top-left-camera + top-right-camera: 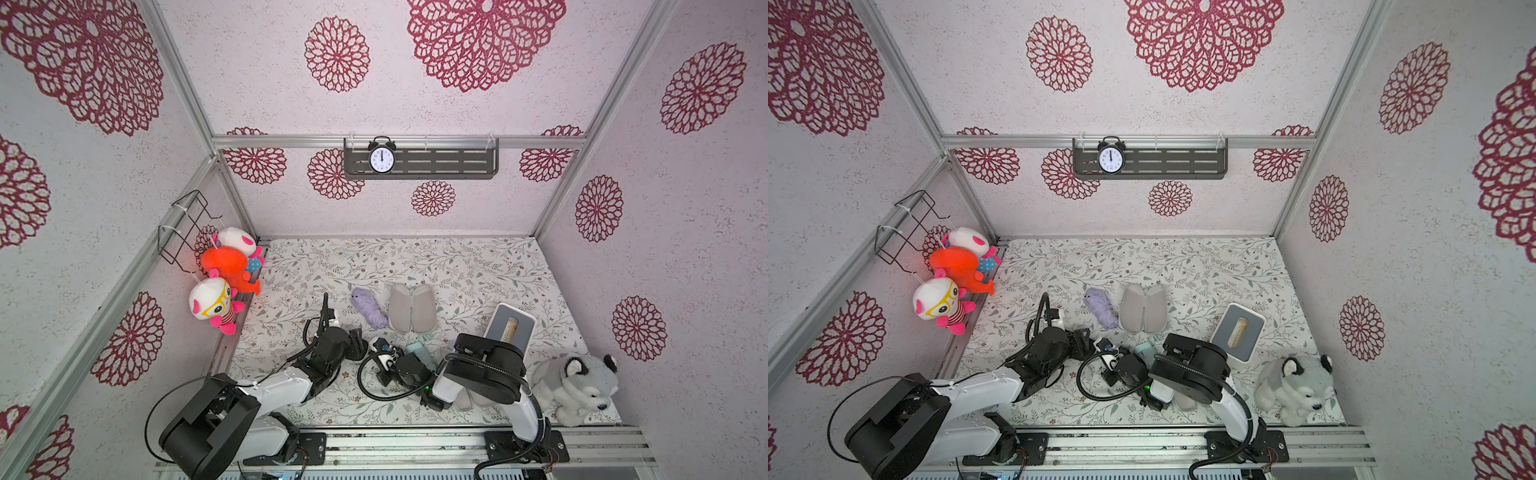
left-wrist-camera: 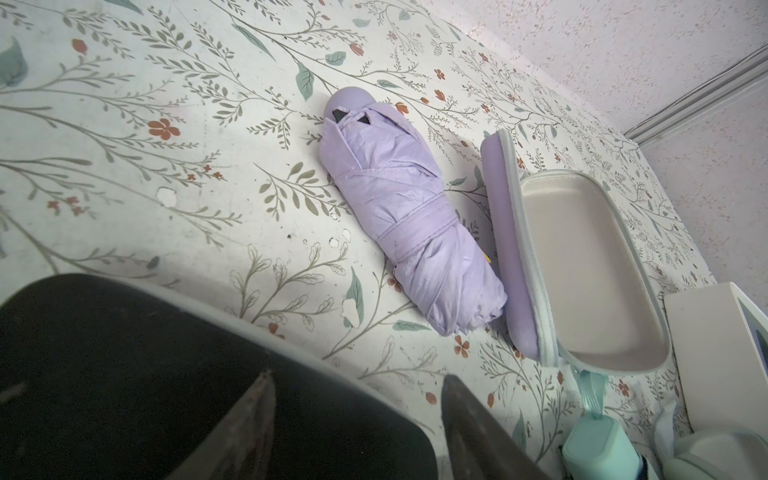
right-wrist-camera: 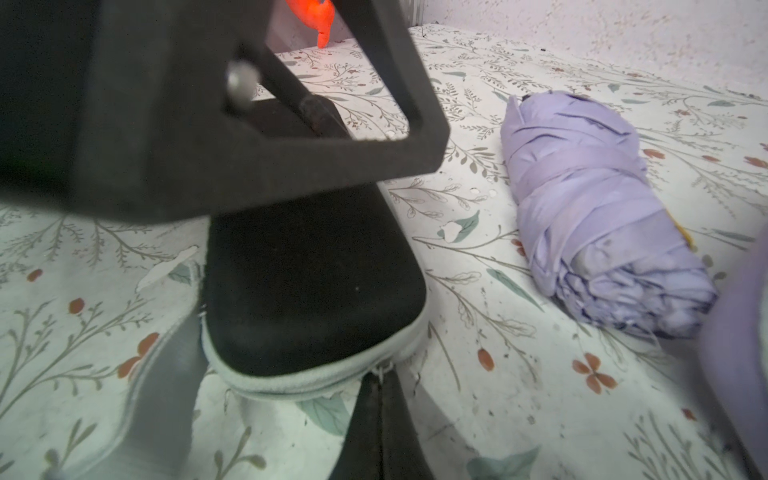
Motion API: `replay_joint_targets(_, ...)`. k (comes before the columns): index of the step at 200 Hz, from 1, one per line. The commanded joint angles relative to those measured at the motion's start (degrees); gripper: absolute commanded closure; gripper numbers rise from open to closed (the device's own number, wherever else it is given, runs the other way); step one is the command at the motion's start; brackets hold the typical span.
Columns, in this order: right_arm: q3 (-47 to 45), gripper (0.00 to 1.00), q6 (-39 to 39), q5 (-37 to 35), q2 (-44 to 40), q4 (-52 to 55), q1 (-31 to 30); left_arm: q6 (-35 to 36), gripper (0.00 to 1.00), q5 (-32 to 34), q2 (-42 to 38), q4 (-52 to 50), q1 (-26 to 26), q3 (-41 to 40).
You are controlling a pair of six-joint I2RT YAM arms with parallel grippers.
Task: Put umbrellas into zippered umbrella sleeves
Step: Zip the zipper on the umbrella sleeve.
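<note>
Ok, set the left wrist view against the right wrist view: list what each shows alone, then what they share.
Left wrist only: the pale lining of the open lilac case, a mint green umbrella by its handle end and a white box corner. Right wrist only: the zipper pull pinched in the shut right gripper, plus an orange plush. Both: the lilac umbrella, the black case and the floral table cover.
</note>
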State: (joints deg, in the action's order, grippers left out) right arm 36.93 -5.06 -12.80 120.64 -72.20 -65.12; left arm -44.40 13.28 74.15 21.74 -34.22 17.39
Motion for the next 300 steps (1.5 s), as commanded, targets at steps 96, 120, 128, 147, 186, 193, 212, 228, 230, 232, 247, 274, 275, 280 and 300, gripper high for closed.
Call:
replay_joint_targets(96, -1.93, 1.00, 0.25, 8.40, 0.04, 1.48, 0.53, -4.13, 0.37, -1.92, 2.67, -8.58, 0.25, -4.62)
replay_joint_targets(120, -2.12, 1.00, 0.17, 9.47, -0.10, 2.11, 0.18, -4.69, 0.37, -3.16, 2.91, -7.42, 0.89, -5.21)
replay_joint_targets(128, -2.12, 1.00, 0.22, 9.84, -0.23, 2.43, 0.04, -4.92, 0.37, -3.30, 3.13, -7.27, 0.87, -5.22)
replay_joint_targets(147, -2.59, 1.00, 0.29, 10.88, -0.32, 2.23, -0.31, -4.95, 0.38, -4.07, 3.99, -6.67, 1.23, -5.24)
replay_joint_targets(186, -2.95, 1.00, 0.91, 12.37, -1.35, 3.43, -1.21, -5.23, 0.39, -5.18, 5.81, -4.80, 1.87, -5.77)
replay_joint_targets(193, -3.05, 1.00, 0.91, 12.40, -1.54, 3.54, -1.40, -5.30, 0.40, -5.15, 5.91, -4.64, 1.95, -5.79)
replay_joint_targets(212, -3.00, 1.00, 1.01, 12.65, -2.06, 4.61, -1.91, -5.52, 0.40, -5.10, 6.01, -4.42, 2.05, -5.97)
replay_joint_targets(228, -3.09, 1.00, 1.19, 12.73, -2.14, 4.69, -2.44, -5.51, 0.41, -5.19, 6.25, -4.42, 2.05, -6.01)
replay_joint_targets(230, -3.09, 1.00, 1.13, 12.67, -2.16, 4.77, -2.52, -5.52, 0.41, -5.19, 6.24, -4.42, 2.05, -6.04)
replay_joint_targets(232, -3.05, 1.00, 1.04, 12.63, -2.14, 4.90, -2.52, -5.52, 0.41, -5.19, 6.33, -4.38, 2.07, -5.98)
replay_joint_targets(247, -3.00, 1.00, 0.95, 12.62, -2.42, 5.25, -2.94, -5.60, 0.41, -5.35, 6.65, -4.25, 2.11, -5.97)
replay_joint_targets(274, -2.71, 1.00, -0.14, 12.46, -2.71, 4.65, -3.61, -5.94, 0.42, -6.06, 7.36, -3.41, 2.14, -6.16)
replay_joint_targets(275, -2.68, 1.00, -0.22, 12.45, -2.70, 4.59, -3.61, -5.95, 0.42, -6.07, 7.43, -3.39, 2.14, -6.19)
replay_joint_targets(280, -2.38, 1.00, -0.34, 12.35, -2.65, 4.54, -3.61, -6.04, 0.42, -5.99, 7.58, -3.22, 2.14, -6.28)
replay_joint_targets(300, -0.87, 1.00, -1.16, 11.39, -1.74, 4.39, -6.23, -6.22, 0.44, -6.03, 8.00, -2.75, 2.14, -6.47)
